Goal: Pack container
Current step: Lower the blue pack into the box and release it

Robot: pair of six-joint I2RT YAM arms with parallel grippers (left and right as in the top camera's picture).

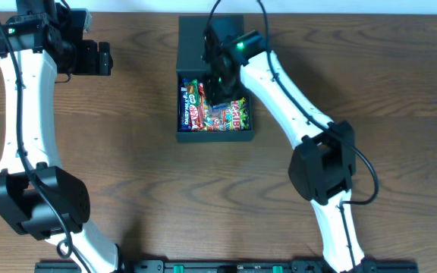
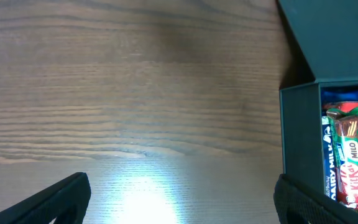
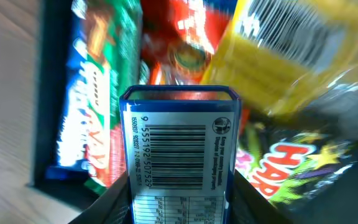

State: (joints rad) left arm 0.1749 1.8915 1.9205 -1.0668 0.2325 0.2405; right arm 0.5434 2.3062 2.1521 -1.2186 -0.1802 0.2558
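Cut off by the right edge of the left wrist view: the container (image 2: 300,124), only one corner and some packets (image 2: 347,162) showing. Cut off at the bottom there: the left gripper (image 2: 182,194), tips only. Hidden beneath the right gripper (image 1: 220,89) from overhead: the middle of the container's contents. Blurred at the right wrist: the yellow packet (image 3: 291,53). Too small to read: print under the blue-edged packet (image 3: 176,149)'s barcode.

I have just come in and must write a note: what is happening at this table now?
The right gripper is down over the open container, holding a blue packet with a barcode just above the snacks inside. The left gripper is open and empty over the table, off to one side. Packing is under way.
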